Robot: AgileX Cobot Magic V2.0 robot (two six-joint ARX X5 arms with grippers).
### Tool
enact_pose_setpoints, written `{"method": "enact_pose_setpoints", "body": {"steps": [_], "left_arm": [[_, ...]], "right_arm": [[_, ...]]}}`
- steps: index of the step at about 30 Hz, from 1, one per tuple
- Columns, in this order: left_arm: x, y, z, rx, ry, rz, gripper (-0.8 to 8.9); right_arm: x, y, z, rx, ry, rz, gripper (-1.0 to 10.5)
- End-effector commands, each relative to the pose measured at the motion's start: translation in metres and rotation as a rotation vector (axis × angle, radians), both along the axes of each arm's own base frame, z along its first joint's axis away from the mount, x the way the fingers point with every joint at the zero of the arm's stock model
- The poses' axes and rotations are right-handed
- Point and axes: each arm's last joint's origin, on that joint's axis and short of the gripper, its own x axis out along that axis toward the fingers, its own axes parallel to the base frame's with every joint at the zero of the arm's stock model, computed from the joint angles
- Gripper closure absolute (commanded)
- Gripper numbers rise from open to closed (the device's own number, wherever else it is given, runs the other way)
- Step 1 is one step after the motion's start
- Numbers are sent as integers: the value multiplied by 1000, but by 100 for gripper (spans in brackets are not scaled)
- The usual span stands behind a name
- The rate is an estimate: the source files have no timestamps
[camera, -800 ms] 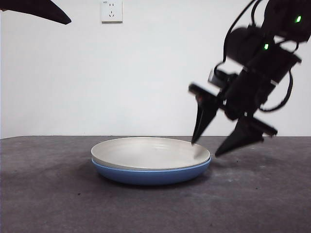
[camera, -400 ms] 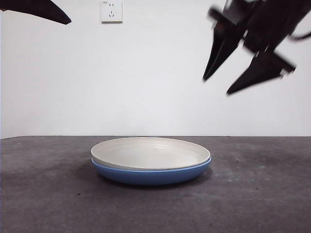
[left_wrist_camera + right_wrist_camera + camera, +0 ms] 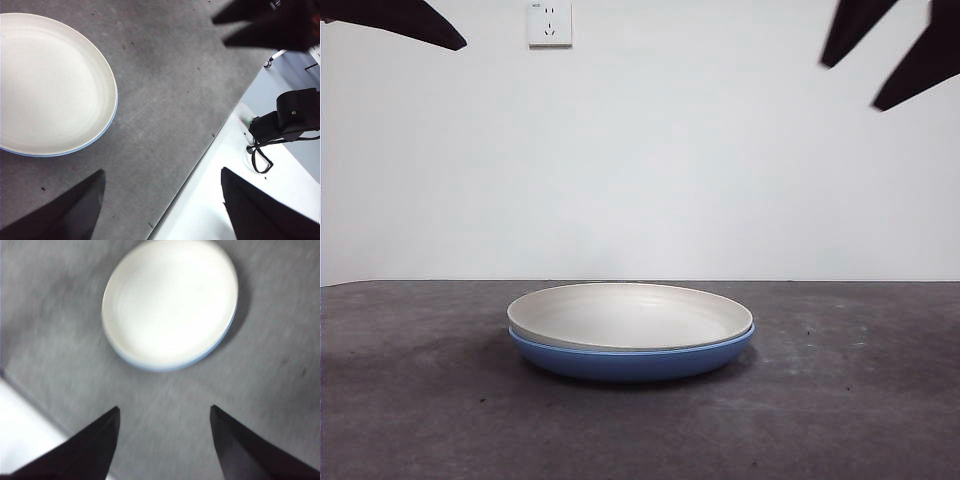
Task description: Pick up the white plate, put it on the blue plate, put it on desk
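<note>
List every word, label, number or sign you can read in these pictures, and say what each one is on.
No text can be read.
Wall socket: a small dark mark in its top left corner, too small to read.
White plate: no lettering, only faint rings inside.
Blue plate: plain, no marks visible.
Desk: specks only, no print.
Black device off the desk's edge in the left wrist view: a small pale spot, not readable.
</note>
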Motion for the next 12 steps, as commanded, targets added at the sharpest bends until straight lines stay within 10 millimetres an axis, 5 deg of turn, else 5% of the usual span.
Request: {"method": "enact_pose_setpoints", "body": {"steps": [1, 12], "left_arm": [[1, -2, 1, -6, -11, -19, 443], [1, -2, 1, -6, -10, -18, 443]], "right_arm": [[-12, 0, 6, -23, 3, 52, 660], [-34, -4, 13, -20, -14, 98, 660]]}}
